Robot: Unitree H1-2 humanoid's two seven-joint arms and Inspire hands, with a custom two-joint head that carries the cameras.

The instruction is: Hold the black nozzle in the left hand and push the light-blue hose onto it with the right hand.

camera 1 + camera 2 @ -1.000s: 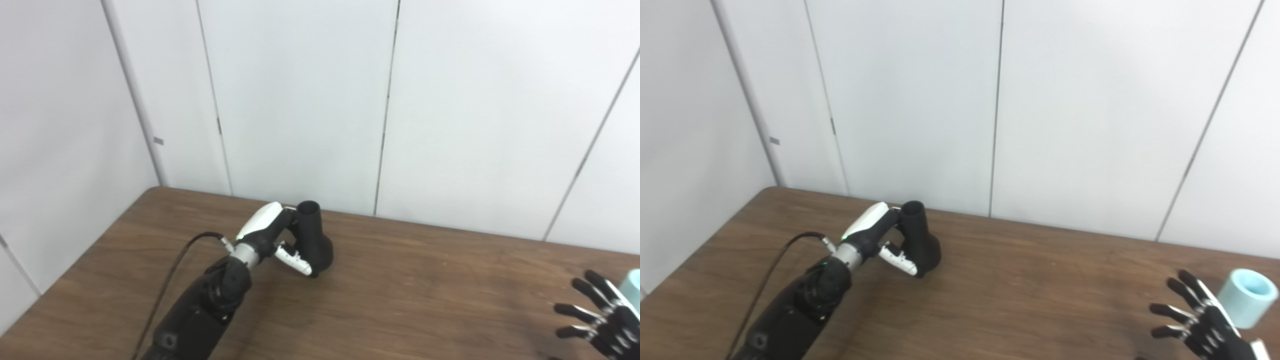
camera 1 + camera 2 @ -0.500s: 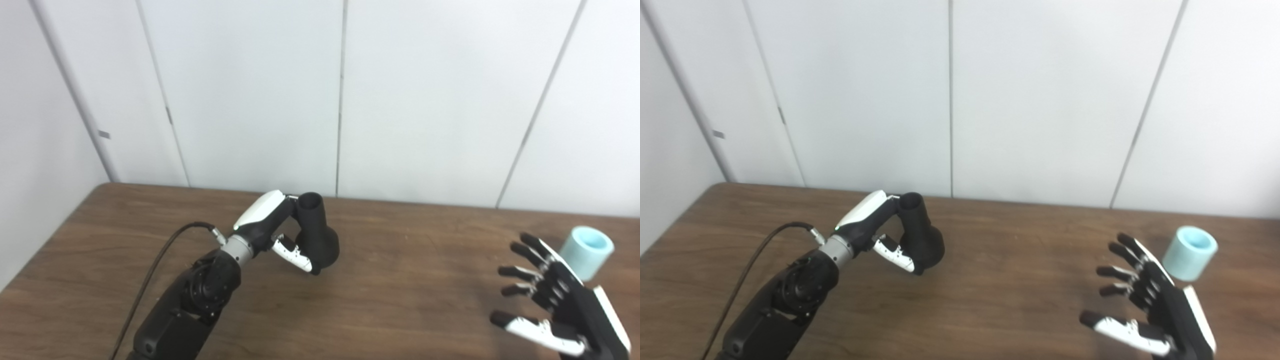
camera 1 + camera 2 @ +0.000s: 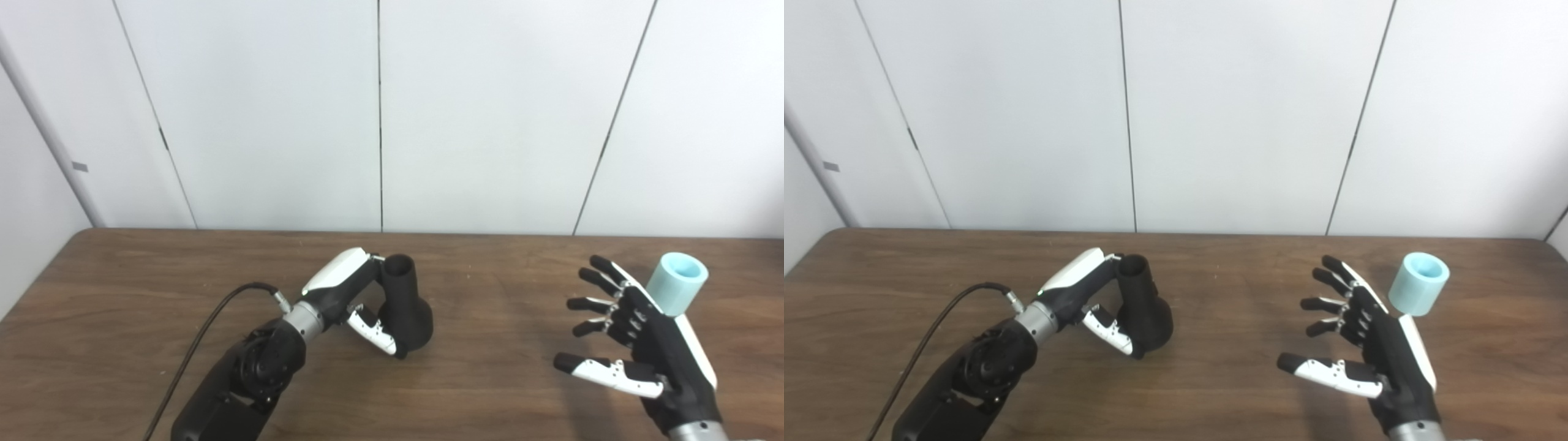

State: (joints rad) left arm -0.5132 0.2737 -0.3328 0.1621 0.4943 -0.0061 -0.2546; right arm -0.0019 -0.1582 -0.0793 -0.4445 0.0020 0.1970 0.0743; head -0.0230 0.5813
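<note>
The black nozzle point(image 3: 407, 300) stands upright on the brown table point(image 3: 490, 380), left of centre, narrow mouth up. My left hand point(image 3: 341, 289) is shut on it: fingers reach round its neck from the left and the white thumb lies against its bulbous base. The light-blue hose point(image 3: 677, 291), a short open-topped tube, stands on the table at the far right. My right hand point(image 3: 643, 334) hovers just left of the hose, open, fingers spread, holding nothing. In the left eye view the hand covers the hose's lower left edge; in the right eye view a small gap shows between the hose point(image 3: 1419, 283) and the hand.
A black cable point(image 3: 202, 334) runs from my left wrist down to the picture's bottom edge. White wall panels point(image 3: 380, 122) rise directly behind the table's far edge. Bare wood lies between the nozzle and my right hand.
The camera has swung right, bringing the hose and my right hand fully into view. My left hand keeps the same hold on the nozzle. The right hand stays open beside the hose.
</note>
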